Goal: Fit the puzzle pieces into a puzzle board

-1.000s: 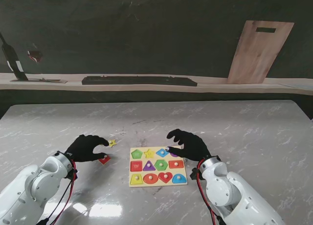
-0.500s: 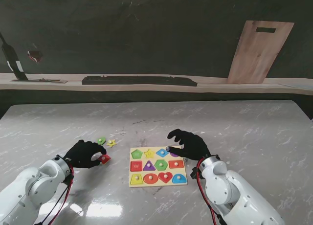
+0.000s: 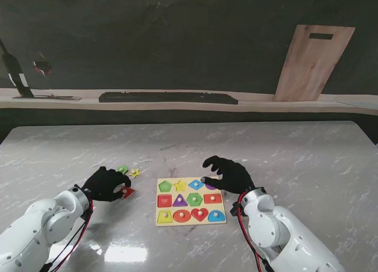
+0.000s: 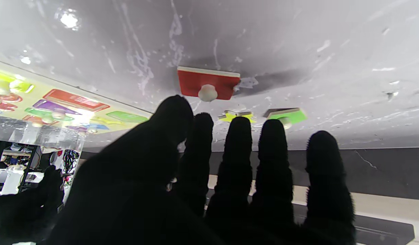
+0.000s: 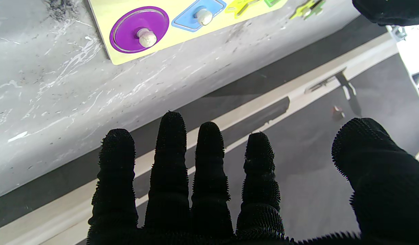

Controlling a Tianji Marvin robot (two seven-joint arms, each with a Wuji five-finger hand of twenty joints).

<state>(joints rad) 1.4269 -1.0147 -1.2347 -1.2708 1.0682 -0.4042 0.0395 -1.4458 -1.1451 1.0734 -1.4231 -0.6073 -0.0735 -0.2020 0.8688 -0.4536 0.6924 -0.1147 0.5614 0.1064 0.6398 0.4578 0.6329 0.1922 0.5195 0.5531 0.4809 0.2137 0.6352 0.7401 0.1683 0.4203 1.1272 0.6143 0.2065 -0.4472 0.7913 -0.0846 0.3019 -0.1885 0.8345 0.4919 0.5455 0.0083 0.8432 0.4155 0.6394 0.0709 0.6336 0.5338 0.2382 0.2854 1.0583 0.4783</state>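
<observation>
Grey-veined marble table [image 3: 283, 154] fills the stand's view, with a dark wall behind it, a pale shelf carrying a long black bar [image 3: 168, 97], and a wooden cutting board [image 3: 313, 62] leaning upright at the far right. Near the middle of the table lies the yellow puzzle board [image 3: 190, 200], most of its slots filled with coloured shapes, among them a purple circle [image 5: 139, 29] and a blue diamond [image 5: 199, 15] along its far edge. Three loose pieces sit on the marble to the left of the board: a red piece [image 3: 127, 193] with a white knob, and farther from me a yellow star [image 3: 135, 173] and a green piece [image 3: 122, 170] side by side. The left hand [image 3: 106, 183] hovers just beside the red piece, fingers [image 4: 239, 143] curved toward the thumb and about half open, holding nothing; in the left wrist view the red piece [image 4: 208, 83] lies flat on the marble just past the fingertips, apart from them. The right hand [image 3: 229, 174] is over the board's far right corner, fingers [image 5: 170, 146] straight and apart, thumb wide, palm empty, and it does not touch the board.
</observation>
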